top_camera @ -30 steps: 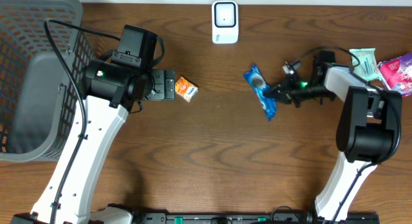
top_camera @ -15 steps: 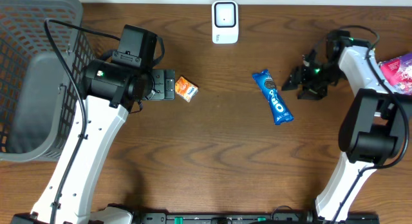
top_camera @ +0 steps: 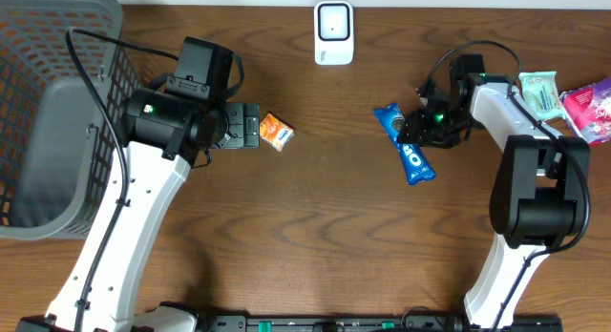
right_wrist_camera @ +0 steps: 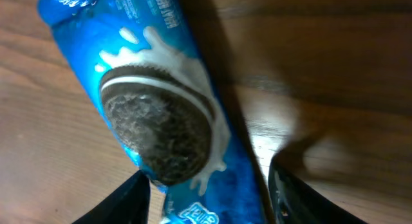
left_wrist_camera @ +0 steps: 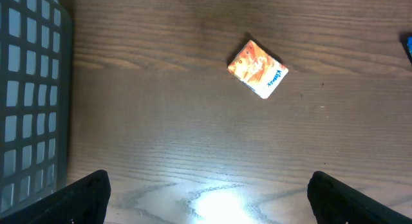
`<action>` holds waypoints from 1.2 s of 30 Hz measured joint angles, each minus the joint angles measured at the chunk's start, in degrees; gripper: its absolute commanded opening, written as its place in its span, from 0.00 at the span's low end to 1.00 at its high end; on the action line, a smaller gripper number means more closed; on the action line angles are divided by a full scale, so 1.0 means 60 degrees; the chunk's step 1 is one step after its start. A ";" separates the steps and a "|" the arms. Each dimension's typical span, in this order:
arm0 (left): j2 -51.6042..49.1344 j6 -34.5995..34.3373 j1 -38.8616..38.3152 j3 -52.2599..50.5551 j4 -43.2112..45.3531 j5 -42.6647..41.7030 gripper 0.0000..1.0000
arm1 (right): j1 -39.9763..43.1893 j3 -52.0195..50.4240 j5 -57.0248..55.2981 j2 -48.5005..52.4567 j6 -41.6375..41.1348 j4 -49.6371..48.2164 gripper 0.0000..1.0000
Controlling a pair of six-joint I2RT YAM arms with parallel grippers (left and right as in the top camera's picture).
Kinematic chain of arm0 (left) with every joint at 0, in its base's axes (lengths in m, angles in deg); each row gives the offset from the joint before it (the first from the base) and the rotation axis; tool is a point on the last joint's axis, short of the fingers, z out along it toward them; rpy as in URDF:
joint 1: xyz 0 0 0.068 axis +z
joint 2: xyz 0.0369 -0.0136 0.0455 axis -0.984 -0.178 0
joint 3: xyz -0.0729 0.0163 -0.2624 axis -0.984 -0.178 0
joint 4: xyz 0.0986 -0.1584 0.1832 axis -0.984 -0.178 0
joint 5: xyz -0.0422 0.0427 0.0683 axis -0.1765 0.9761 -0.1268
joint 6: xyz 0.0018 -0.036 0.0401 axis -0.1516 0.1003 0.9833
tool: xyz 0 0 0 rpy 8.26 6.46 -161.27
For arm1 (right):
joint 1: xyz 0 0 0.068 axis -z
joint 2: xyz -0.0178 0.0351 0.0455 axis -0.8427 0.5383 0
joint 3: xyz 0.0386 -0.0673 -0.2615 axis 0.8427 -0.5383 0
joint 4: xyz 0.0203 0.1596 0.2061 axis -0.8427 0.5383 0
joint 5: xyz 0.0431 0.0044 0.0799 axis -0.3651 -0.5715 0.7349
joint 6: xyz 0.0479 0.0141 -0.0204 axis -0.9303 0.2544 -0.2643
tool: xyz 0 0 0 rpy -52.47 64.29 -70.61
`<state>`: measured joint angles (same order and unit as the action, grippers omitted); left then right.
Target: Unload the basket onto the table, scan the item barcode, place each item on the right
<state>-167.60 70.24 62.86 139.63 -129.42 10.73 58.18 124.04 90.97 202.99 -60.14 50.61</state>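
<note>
A blue Oreo cookie pack (top_camera: 412,147) lies flat on the wooden table, right of centre. My right gripper (top_camera: 427,125) hangs low over its upper end. In the right wrist view the pack (right_wrist_camera: 167,102) fills the space between the two black fingers of that gripper (right_wrist_camera: 209,211); thin slivers of table show on either side, so the jaws straddle it, part open. The white scanner (top_camera: 333,31) stands at the table's back edge. My left gripper (left_wrist_camera: 206,198) is wide open over bare wood, a small orange packet (left_wrist_camera: 257,67) lying ahead of it.
A grey mesh basket (top_camera: 38,113) takes up the left end of the table, close beside the left arm. A pale green pack (top_camera: 539,92) and a pink pack (top_camera: 592,108) lie at the far right, behind the right arm.
A second ago the right gripper held the Oreo pack; it let go, drew back to the right, then returned over the pack with narrower jaws. The left arm has not moved.
</note>
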 measured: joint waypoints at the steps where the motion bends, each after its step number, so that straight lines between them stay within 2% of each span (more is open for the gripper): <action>1: 0.0000 0.0000 0.0000 0.0000 -0.0004 0.0000 0.98 | -0.0007 -0.0189 0.0222 0.0000 -0.0033 -0.0117 0.01; 7: 0.0000 0.0000 0.0000 0.0000 0.0000 0.0000 0.98 | -0.0175 -0.0463 0.1738 0.0109 -0.0364 -0.0160 0.01; 10: 0.0000 0.0000 0.0000 0.0000 -0.0004 0.0000 0.98 | -0.0160 -0.0459 0.3880 0.0251 -0.0412 -0.0284 0.01; 14: 0.0000 0.0000 0.0000 0.0000 0.0000 0.0000 0.98 | 0.0033 -0.0386 0.8145 0.0277 -0.1140 -0.0987 0.01; 19: 0.0000 0.0000 0.0000 0.0000 0.0000 0.0000 0.98 | 0.0368 -0.0353 0.9810 0.0277 -0.2036 -0.1053 0.01; 28: 0.0000 0.0000 0.0000 0.0000 0.0000 0.0000 0.98 | 0.0280 -0.0321 0.9905 0.0277 -0.2455 -0.1668 0.01; 31: 0.0000 0.0000 0.0000 0.0000 0.0000 0.0000 0.98 | -0.0055 -0.0022 0.8357 0.0284 -0.2922 -0.1657 0.01; 36: 0.0000 0.0000 0.0000 0.0000 0.0004 0.0000 0.98 | -0.1009 0.1512 0.5246 0.0321 -0.3439 -0.1774 0.01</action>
<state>-167.60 70.24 62.86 139.63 -129.40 10.73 52.13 133.11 122.44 204.91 -80.77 39.96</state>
